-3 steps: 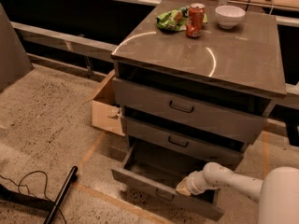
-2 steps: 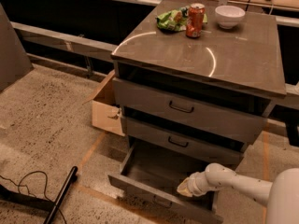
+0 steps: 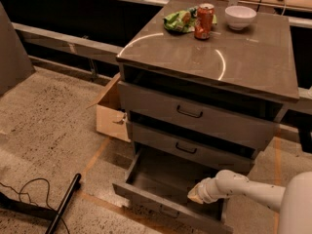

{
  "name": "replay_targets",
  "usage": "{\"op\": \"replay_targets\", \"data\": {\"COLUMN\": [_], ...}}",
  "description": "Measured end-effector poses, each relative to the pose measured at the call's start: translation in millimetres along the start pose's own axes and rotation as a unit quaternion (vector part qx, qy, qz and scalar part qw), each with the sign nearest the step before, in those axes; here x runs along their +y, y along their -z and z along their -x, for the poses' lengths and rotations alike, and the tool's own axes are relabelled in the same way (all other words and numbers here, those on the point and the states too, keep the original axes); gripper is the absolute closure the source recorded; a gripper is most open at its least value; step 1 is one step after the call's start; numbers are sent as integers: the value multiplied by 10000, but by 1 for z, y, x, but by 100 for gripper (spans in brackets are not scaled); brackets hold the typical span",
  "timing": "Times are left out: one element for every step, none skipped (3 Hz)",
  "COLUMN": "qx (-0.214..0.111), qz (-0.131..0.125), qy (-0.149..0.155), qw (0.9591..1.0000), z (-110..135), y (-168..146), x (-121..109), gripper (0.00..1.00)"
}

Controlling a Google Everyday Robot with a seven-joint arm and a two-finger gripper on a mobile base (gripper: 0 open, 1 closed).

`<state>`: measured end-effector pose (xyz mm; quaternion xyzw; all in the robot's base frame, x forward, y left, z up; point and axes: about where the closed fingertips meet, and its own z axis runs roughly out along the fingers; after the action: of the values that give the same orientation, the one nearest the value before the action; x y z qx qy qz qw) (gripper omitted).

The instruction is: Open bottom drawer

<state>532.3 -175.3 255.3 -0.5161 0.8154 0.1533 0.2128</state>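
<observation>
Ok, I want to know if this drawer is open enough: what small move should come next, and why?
Probably a short pull straight outward. The bottom drawer is already well out, its grey tray exposed, but its rear lies under the middle drawer. The gripper sits just behind the front panel, placed to draw it further.

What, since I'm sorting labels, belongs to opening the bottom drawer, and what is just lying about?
Job:
bottom drawer, pulled out
gripper, at the drawer's front rim, right side

Lying about:
can
bowl
green bag
cardboard box
black rod
</observation>
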Motion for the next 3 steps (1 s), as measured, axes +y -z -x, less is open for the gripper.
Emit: {"op": "replay_targets", "data": {"qx": [148, 218, 197], "qz": [-142, -235, -291], "qy": [-98, -97, -150], "qw": [9997, 9994, 9993], "z": [-8, -15, -20], "y": [-8, -23, -40], "x": [-12, -23, -30], "gripper": [91, 100, 100]}}
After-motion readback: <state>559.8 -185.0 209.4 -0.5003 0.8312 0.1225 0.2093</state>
